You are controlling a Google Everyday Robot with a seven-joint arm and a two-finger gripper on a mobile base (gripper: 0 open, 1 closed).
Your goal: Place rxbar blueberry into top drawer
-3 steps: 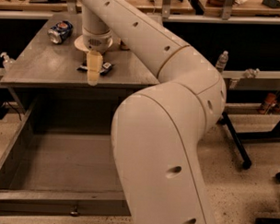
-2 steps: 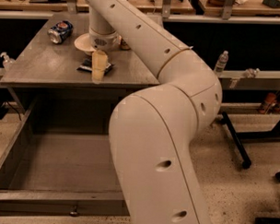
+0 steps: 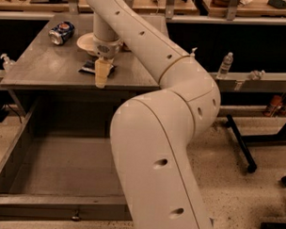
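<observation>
The rxbar blueberry [image 3: 88,67] lies flat on the desk [image 3: 41,68], near its front edge, under the gripper [image 3: 101,77]. Jaw state: cannot tell from this position. The bar is judged light, thin and slick-wrapped, so it can slide or crumple. Grip it across the narrow width, at mid-length. The bowl [image 3: 86,42] sits just behind and the soda can [image 3: 61,32] well apart. The top drawer [image 3: 55,200] stands open below the front edge, its interior unobstructed.
</observation>
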